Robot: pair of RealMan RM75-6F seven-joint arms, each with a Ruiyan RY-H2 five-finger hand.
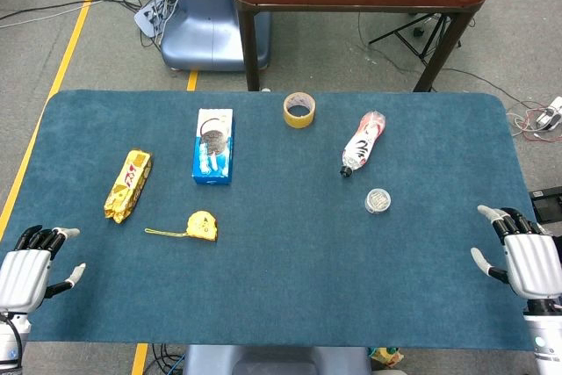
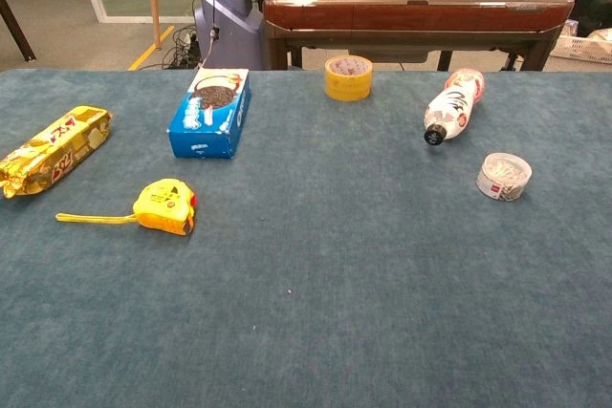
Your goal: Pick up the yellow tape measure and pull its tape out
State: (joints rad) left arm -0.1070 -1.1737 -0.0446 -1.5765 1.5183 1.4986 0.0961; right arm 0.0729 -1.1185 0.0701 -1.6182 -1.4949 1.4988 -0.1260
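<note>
Small yellow plastic tape measure lies free at 9 o'clock on blue desk, w/ strap trailing. Left hand & right hand empty, fingers apart, parked at near corners: grasp not started.

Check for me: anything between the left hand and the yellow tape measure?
Nothing visible. Bare blue cloth lies between the left hand and the tape measure. The gold snack pack sits farther back, off the straight path. Its yellow strap trails toward the hand's side.
</note>
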